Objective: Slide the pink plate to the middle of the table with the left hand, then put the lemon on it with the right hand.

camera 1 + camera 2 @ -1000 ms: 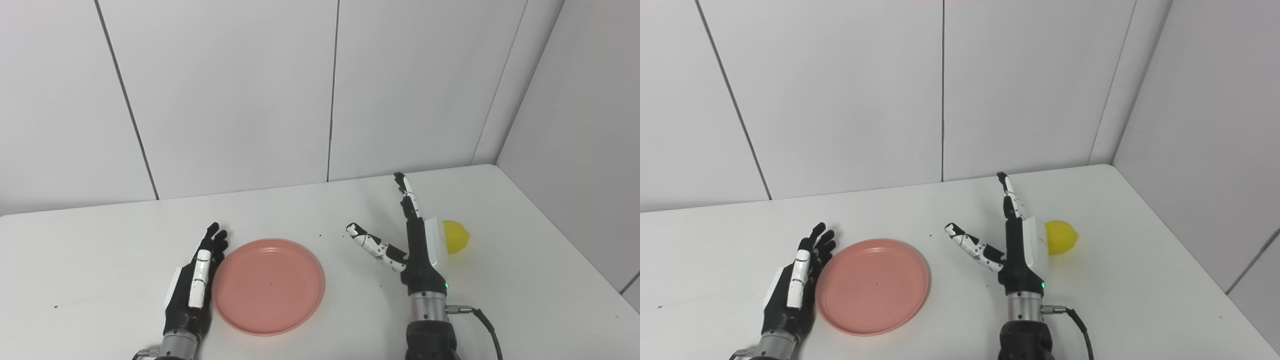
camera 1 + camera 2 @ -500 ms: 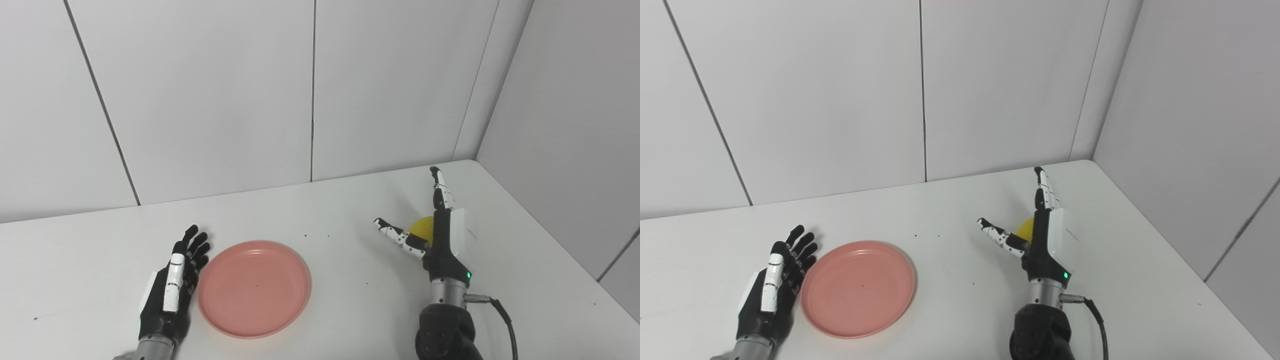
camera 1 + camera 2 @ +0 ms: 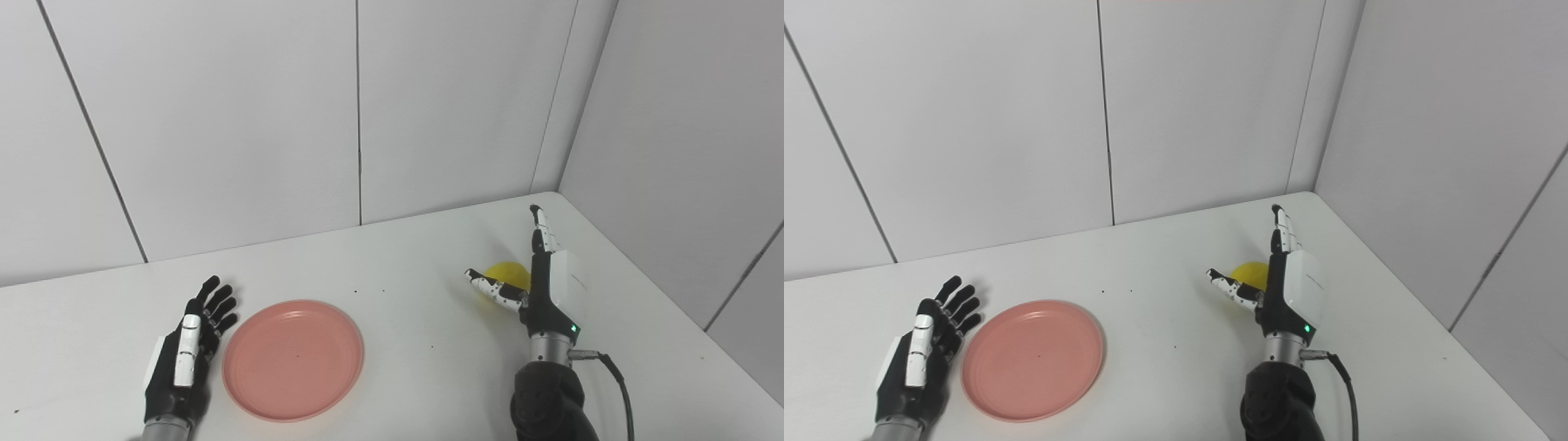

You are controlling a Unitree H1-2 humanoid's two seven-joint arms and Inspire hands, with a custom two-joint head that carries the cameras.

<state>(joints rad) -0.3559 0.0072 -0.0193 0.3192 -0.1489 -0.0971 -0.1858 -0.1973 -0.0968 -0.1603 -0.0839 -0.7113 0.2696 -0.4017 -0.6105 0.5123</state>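
Both robot hands splayed — lemon ungrasped

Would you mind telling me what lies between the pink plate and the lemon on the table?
Only bare white table and a few dark specks; both eye views show it. The right hand stands open against the lemon, away from the plate.

Left hand flat, fingers spread; right hand upright, fingers extended, thumb apart.
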